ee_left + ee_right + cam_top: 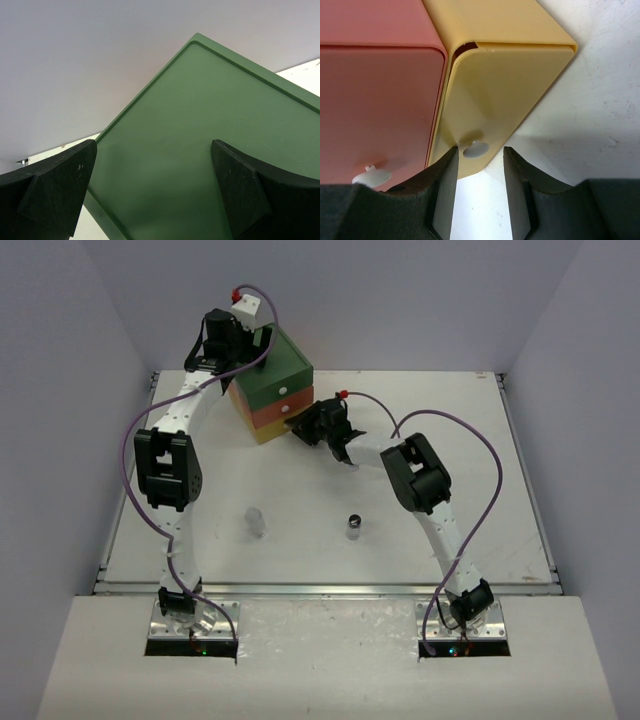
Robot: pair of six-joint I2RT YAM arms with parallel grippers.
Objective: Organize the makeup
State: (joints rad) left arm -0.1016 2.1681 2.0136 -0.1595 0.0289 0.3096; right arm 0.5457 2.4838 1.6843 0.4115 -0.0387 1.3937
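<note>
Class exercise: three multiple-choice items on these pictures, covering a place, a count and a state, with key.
1. The left gripper is: A) over the green, orange and yellow plastic drawer chest; B) beside the jars; C) at the table's edge.
2. How many small clear jars stand on the white table? A) one; B) two; C) four.
3. The right gripper has jaws: A) fully shut; B) apart around the round white knob of the yellow drawer; C) holding a jar.
Key: 1A, green top below its fingers; 2B, one all clear, one black-capped; 3B, knob sits between them.
</note>
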